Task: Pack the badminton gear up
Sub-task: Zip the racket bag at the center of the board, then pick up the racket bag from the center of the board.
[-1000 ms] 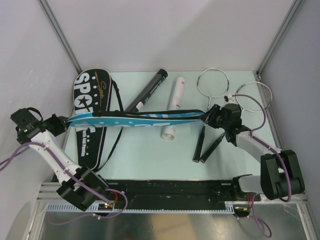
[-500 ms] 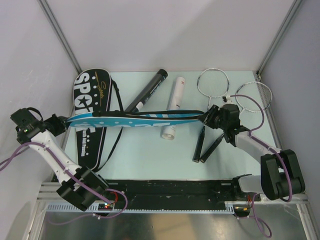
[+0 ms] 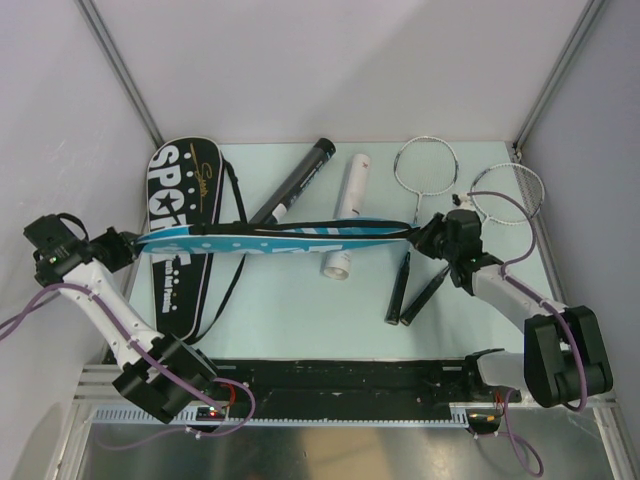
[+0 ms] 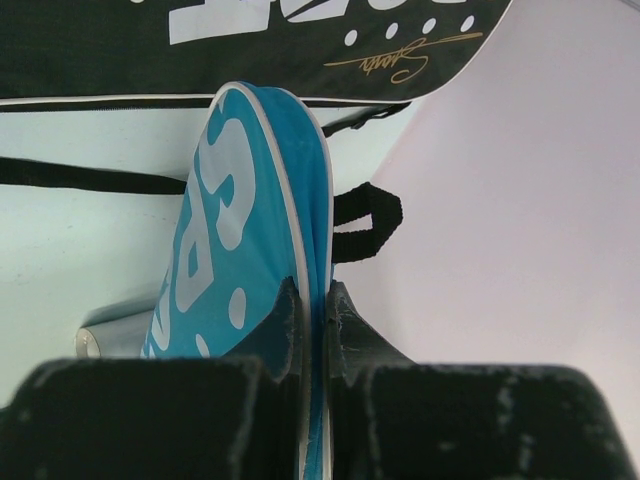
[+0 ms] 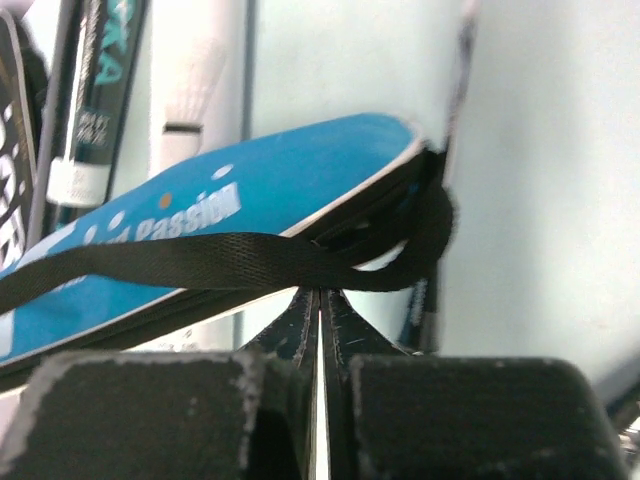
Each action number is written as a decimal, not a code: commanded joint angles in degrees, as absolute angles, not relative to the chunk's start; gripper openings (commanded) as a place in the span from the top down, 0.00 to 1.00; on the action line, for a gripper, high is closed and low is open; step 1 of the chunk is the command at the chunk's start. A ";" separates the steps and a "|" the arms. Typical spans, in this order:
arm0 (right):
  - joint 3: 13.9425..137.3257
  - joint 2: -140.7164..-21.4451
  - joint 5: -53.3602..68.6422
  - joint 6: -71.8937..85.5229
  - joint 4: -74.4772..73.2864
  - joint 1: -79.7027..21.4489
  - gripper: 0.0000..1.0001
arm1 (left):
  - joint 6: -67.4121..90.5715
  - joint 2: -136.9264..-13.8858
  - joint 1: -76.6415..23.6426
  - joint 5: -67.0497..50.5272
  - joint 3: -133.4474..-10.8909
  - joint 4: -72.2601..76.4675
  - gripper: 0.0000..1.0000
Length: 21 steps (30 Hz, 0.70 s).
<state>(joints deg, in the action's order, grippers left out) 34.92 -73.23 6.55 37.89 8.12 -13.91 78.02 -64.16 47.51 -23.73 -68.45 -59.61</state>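
Blue fabric racket cover (image 3: 280,238) stretches above the bench (image 3: 300,300); I have left jaws clamped on its wide end, right jaws on its narrow end.

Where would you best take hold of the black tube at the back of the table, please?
Grip the black tube at its far half from straight above, jaws across its width: it lies flat and diagonal, and the blue cover crowds its near end.

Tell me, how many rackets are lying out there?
2. The first racket lies at the far right of the table. The second racket lies beside it, nearer the right wall. Others could be hidden inside the blue cover or black cover.
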 commanded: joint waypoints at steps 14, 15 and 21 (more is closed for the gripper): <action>34.64 -69.51 8.33 24.61 5.94 -5.53 0.78 | 78.22 -63.64 47.55 -22.23 -74.01 -57.04 1.00; 34.90 -66.88 8.56 21.27 6.57 -7.29 0.67 | 78.22 -63.55 47.37 -22.19 -73.96 -57.04 1.00; 34.93 -59.55 15.07 2.50 19.10 -19.81 0.33 | 78.47 -62.76 46.57 -22.76 -73.08 -56.98 1.00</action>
